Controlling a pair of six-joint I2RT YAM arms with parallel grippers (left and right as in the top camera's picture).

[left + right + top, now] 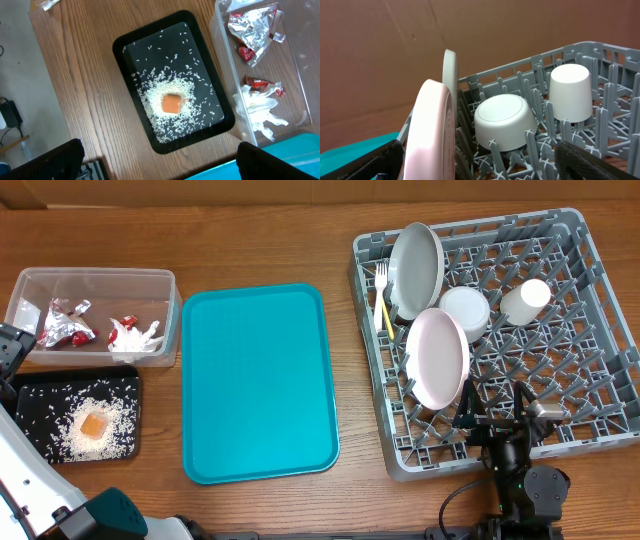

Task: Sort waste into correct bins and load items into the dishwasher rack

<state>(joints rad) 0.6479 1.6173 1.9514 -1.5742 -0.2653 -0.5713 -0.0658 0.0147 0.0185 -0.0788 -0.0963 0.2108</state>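
Observation:
The dishwasher rack (pixel 470 226) holds a grey plate (pixel 415 270), a pale plate (pixel 437 357), a white bowl (pixel 465 310), a white cup (pixel 525 298) and a white fork (pixel 384 310). My right gripper (pixel 497 408) hovers open over the rack's near edge; the pale plate (pixel 430 135) stands on edge by its left finger and the bowl (pixel 504 120) lies ahead. My left gripper (pixel 165 170) is open above the table's edge, empty. A black tray (pixel 145 55) holds rice (pixel 160 92) and an orange cube (pixel 171 104). The clear tub (pixel 222 55) holds foil wrappers (pixel 255 27), a red packet (pixel 260 84) and a napkin (pixel 260 110).
A flat teal tray (pixel 255 380) lies in the middle of the wooden table, between the clear tub (pixel 95 272) and the rack. The black tray (pixel 137 410) sits below the tub at the left. A cardboard wall rises behind the rack in the right wrist view.

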